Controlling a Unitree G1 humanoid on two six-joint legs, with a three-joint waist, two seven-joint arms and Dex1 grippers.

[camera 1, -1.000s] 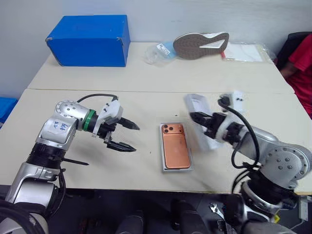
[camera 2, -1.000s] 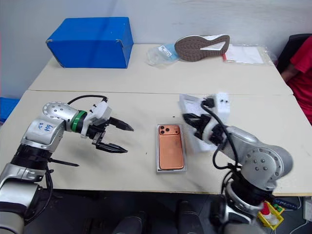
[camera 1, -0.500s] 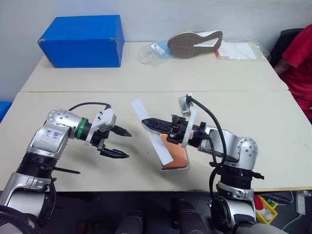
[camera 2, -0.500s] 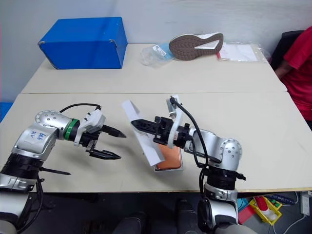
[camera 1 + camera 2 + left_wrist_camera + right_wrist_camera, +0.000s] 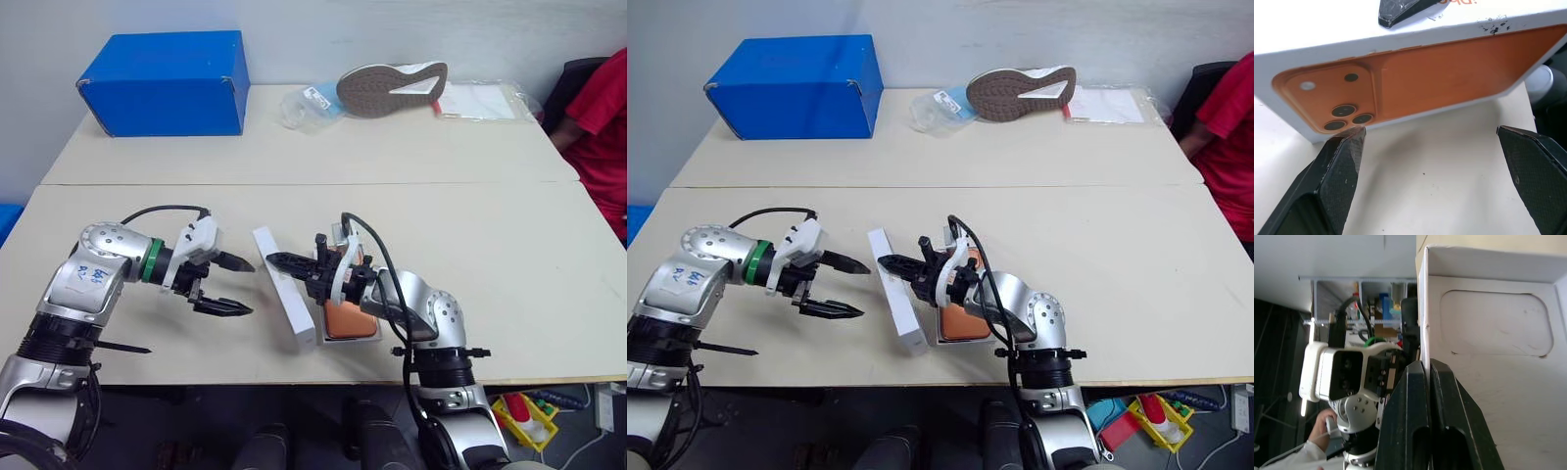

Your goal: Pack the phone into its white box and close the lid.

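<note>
Phone [image 5: 349, 319]: lay packed in the white box [image 5: 376, 333] at the near edge of the worktop [image 5: 509, 245]. Lid [image 5: 285, 291]: not yet on, stood on edge just left of the box, its wall pinched in the closed right gripper [image 5: 277, 260]. Left gripper [image 5: 238, 286]: spread wide, empty, near the lid's left side. Remaining: lower lid over box. Left wrist view gave the lid's outer face with its orange phone picture [image 5: 1425, 83]; right wrist view gave its white embossed inside.

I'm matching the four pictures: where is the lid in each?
Left eye: lid turned on edge, left of the phone.
Right eye: same place.
Left wrist: its orange printed face.
Right wrist: its white embossed inside.
Landmark: the right hand pinching its wall.
</note>
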